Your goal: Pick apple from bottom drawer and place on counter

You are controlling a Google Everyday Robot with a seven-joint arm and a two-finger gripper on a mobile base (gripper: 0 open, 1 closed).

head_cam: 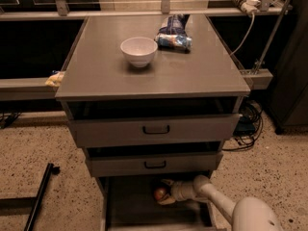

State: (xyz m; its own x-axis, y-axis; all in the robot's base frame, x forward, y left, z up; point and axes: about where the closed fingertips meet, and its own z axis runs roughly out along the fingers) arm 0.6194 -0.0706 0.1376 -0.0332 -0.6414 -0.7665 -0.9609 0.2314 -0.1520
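Note:
The apple (160, 193) is small, round and red-orange. It sits at the back of the open bottom drawer (134, 208), just under the middle drawer. My gripper (164, 192) reaches in from the right on a white arm and its pale fingers (166, 200) stand above and below the apple, right at it. The counter (192, 66) is the broad grey top of the cabinet, well above the gripper.
A white bowl (138, 51) and a blue snack bag (172, 34) lie on the counter. Two grey drawers with black handles (156, 129) sit slightly pulled out above the bottom one. A black bar (39, 196) lies on the speckled floor at left. Cables hang at right.

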